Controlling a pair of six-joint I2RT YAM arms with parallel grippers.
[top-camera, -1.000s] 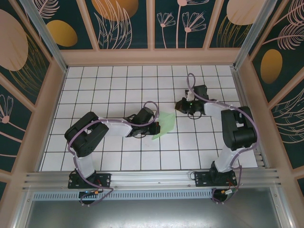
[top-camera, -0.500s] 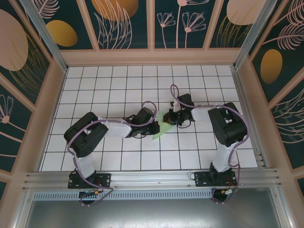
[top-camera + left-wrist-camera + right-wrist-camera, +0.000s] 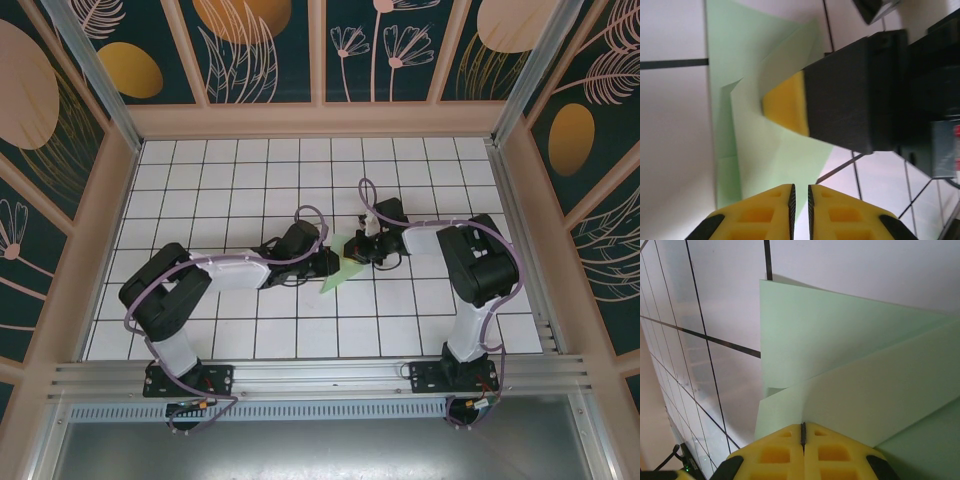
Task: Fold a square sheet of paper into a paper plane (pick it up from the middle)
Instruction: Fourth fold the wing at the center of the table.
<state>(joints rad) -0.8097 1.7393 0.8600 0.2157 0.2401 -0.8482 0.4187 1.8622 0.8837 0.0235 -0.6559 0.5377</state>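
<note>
Nearest you, at the left edge of the sheet of paper (image 3: 336, 278), your left gripper (image 3: 800, 200) has its ribbed yellow pads a hair apart. It is lifted above the table, neither steadying nor holding the sheet. The sheet itself lies flat near the middle of the table (image 3: 230, 180). It is thin, matte and pale mint, already creased into overlapping pointed flaps with crisp straight edges, and the upper flap stands slightly proud of the layer beneath. On the sheet's far right side, your right gripper (image 3: 803, 437) has its fingers pressed together, only a dark seam between them. Its blunt yellow tip rests on the upper flap beside the fold, probably to pin or flatten the crease. Beyond the sheet, the table runs on in glossy white tiles ruled with thin black lines.
</note>
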